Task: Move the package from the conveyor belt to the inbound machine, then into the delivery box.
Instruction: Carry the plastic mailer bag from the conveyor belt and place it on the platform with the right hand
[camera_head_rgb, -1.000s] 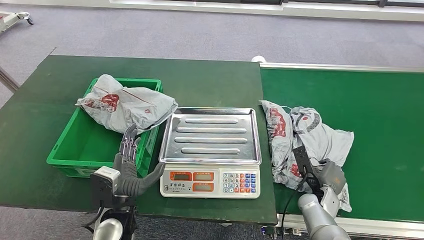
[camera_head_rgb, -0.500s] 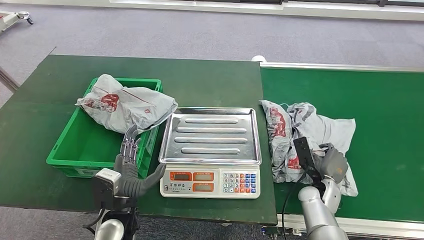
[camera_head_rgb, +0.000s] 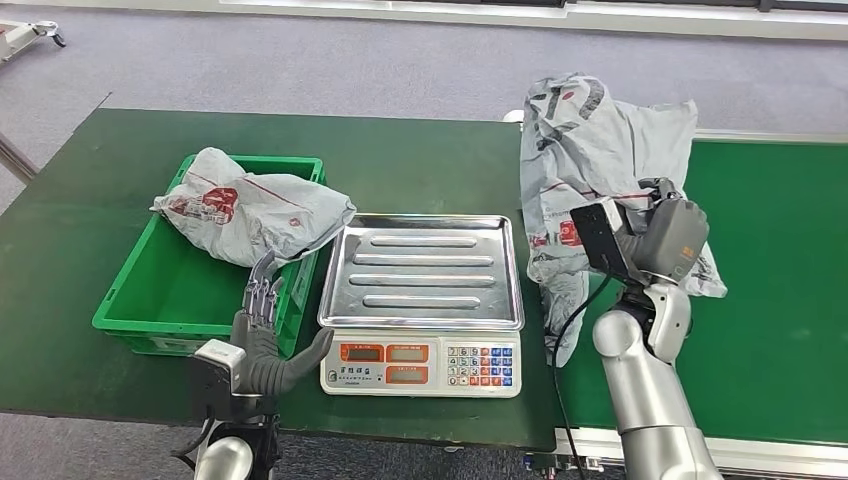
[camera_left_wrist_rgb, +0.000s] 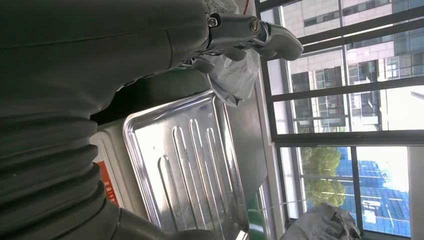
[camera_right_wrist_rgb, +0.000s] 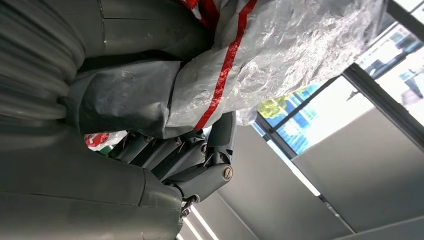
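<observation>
Right hand clamps package — long axis vertical; left hand spread, empty.

We see grey carpet floor around a dark green table, with a white strip running along the floor's far edge. A wheeled metal frame sits at the far left corner. From the left wrist view we see tall dark-framed windows with bright daylight, office buildings and a green tree outside. The right wrist view shows a grey ceiling panel beside another window.
</observation>
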